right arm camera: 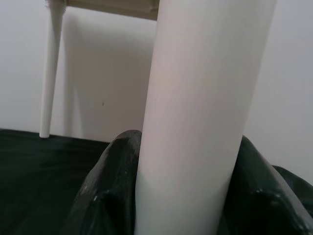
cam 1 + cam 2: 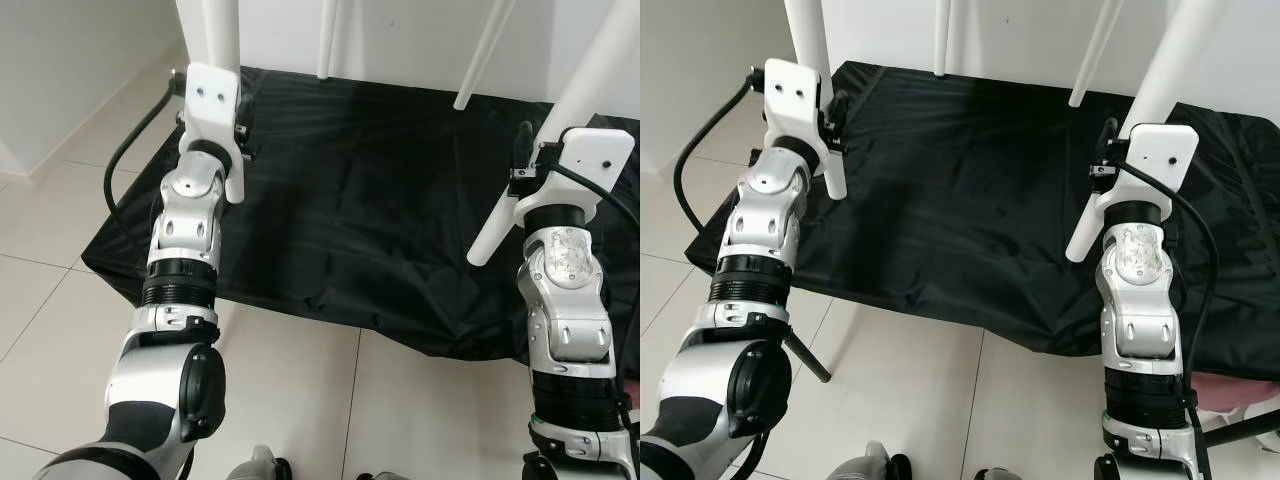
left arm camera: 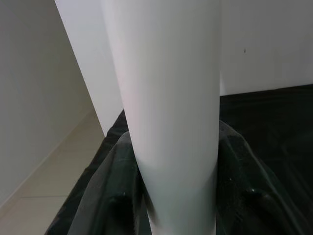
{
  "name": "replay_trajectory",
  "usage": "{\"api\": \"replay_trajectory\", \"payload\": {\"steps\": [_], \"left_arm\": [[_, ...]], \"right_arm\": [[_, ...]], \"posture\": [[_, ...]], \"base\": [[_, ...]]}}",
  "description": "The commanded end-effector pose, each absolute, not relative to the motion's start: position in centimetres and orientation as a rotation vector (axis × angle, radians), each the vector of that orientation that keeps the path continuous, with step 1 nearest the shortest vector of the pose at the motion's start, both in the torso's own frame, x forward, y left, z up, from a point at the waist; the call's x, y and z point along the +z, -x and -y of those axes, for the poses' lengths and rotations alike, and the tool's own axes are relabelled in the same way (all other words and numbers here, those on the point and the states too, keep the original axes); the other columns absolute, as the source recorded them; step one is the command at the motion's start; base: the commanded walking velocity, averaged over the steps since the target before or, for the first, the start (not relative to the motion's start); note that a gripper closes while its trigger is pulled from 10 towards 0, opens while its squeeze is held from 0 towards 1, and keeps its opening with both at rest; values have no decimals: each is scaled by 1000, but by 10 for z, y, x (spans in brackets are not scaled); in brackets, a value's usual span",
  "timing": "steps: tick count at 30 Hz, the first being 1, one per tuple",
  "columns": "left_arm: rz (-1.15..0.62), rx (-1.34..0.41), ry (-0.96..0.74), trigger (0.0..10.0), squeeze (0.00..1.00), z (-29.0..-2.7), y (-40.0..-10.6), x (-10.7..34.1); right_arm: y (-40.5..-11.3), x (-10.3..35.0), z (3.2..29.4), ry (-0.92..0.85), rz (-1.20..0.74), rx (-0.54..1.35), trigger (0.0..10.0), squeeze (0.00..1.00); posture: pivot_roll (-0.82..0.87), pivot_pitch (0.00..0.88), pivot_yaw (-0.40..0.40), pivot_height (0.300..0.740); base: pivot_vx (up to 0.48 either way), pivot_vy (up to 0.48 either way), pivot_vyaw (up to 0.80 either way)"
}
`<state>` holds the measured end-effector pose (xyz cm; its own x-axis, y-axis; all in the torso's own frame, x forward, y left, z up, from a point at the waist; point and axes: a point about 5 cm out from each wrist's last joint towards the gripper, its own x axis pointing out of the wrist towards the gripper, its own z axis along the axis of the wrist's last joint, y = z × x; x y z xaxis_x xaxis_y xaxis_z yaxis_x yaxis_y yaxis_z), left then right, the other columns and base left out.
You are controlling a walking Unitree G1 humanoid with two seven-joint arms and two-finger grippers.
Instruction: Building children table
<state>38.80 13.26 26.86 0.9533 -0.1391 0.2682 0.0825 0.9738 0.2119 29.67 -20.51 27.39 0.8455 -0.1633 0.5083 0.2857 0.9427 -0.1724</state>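
Cloth (image 2: pixel 370 200) lies over a table top against the wall. Four table legs (image 2: pixel 222 30) stand over it: near-left leg in left claw (image 3: pixel 168 196), near-right leg (image 2: pixel 560 120) in right claw (image 1: pixel 183 196), two farther legs (image 2: pixel 327 40) behind.

No words to read

There are no letters, numbers, labels or signs that can be read on anything in these pictures.
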Motion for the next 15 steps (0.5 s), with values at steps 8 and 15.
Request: {"api": "replay_trajectory", "payload": {"steps": [8,15], "left_arm": [[209,-268,-392,10000,0,-105,-371,236],[183,-219,-456,10000,0,-114,-376,217]], "right_arm": [[-289,274,190,329,511,-164,10000,0],[-286,252,176,332,433,-108,10000,0]], "posture": [[-32,75,17,740],[-32,81,5,740]], "base": [[0,0,0],[0,0,0]]}}
